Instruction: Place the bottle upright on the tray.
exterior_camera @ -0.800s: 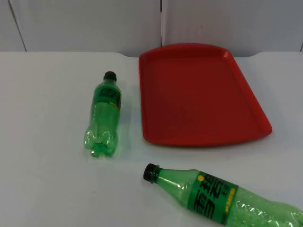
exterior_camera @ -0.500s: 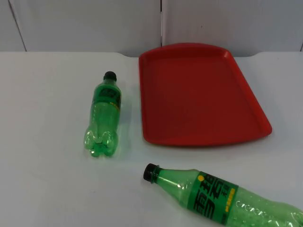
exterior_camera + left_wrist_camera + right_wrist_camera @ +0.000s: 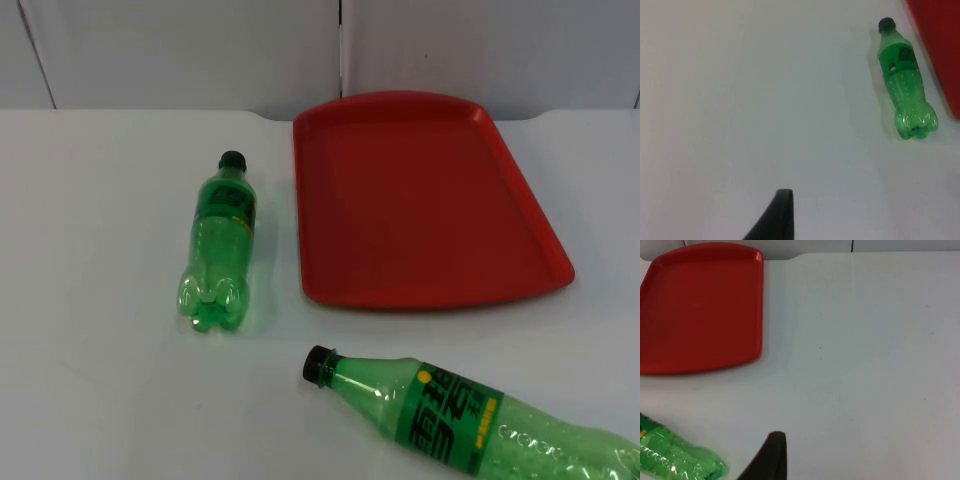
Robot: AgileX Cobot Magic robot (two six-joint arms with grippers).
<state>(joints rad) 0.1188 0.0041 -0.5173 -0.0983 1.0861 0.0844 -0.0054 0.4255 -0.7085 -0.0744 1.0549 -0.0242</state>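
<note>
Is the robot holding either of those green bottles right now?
No, nothing is held. The small bottle and the large bottle both lie on the table, off the tray.

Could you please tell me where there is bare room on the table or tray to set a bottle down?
The red tray has nothing on it. The table is bare left of the small bottle, and also right of the tray in the right wrist view. It is tighter between the tray's near edge and the large bottle, and between the small bottle and the tray.
</note>
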